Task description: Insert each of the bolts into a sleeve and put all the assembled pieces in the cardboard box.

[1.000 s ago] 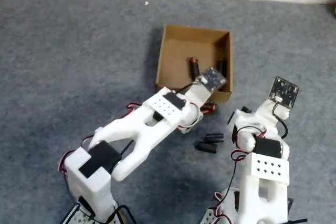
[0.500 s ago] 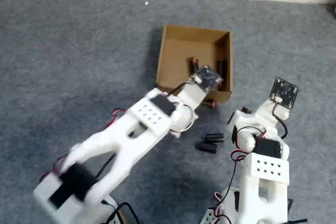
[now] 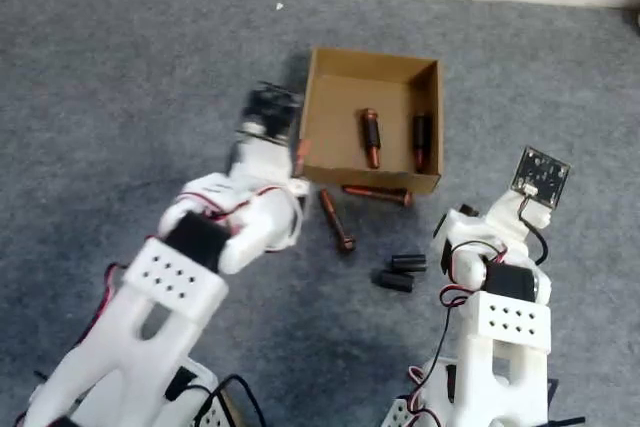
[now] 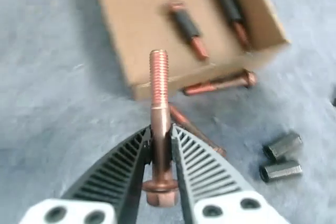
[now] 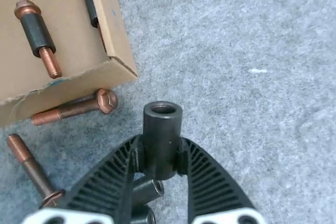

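My left gripper is shut on a copper bolt, gripping its shank near the head so the threaded end sticks out. In the high view it sits just off the cardboard box's left wall. My right gripper is shut on a black sleeve, bore facing up, held to the right of the box's front corner. Two assembled pieces lie inside the box. One loose bolt lies along the box's front wall and another lies slantwise in front of it. Two loose sleeves lie close together on the carpet.
Grey carpet covers the whole work area, with open room to the left of and behind the box. The right arm's base and body stand at the front right, close to the loose sleeves.
The left arm has swung from the box's front edge round to its left side, carrying the bolt. This uncovers the slanted loose bolt. The right arm has stayed where it was.
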Controlling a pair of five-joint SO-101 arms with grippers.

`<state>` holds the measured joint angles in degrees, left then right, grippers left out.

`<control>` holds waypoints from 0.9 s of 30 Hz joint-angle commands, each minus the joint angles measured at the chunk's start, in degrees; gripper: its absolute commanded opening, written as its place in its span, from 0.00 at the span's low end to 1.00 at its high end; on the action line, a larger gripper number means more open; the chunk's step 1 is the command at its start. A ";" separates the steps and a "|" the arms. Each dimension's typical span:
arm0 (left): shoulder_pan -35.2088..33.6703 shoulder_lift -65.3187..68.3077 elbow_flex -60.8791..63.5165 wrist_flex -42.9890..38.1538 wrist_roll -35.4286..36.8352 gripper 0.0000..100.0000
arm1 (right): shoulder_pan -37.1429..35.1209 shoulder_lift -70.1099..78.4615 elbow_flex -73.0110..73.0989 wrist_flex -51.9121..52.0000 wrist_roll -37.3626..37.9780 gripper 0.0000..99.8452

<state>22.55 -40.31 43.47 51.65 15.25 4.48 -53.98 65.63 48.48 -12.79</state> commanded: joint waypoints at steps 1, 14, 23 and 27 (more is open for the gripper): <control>-7.08 -5.67 2.51 -1.41 8.79 0.01 | 0.75 -1.45 -0.40 -1.98 0.62 0.00; -23.34 -16.84 21.49 -7.65 37.89 0.01 | 0.75 -1.45 -0.40 -1.98 0.62 0.00; -23.87 -19.65 24.40 -7.74 39.65 0.02 | 0.75 -1.45 -0.40 -2.07 0.62 0.00; -23.78 -19.65 24.48 -7.65 39.65 0.14 | 0.75 -1.45 -0.40 -2.07 0.62 0.00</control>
<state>-0.48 -58.77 68.35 45.23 54.11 4.48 -53.98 65.63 48.48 -12.79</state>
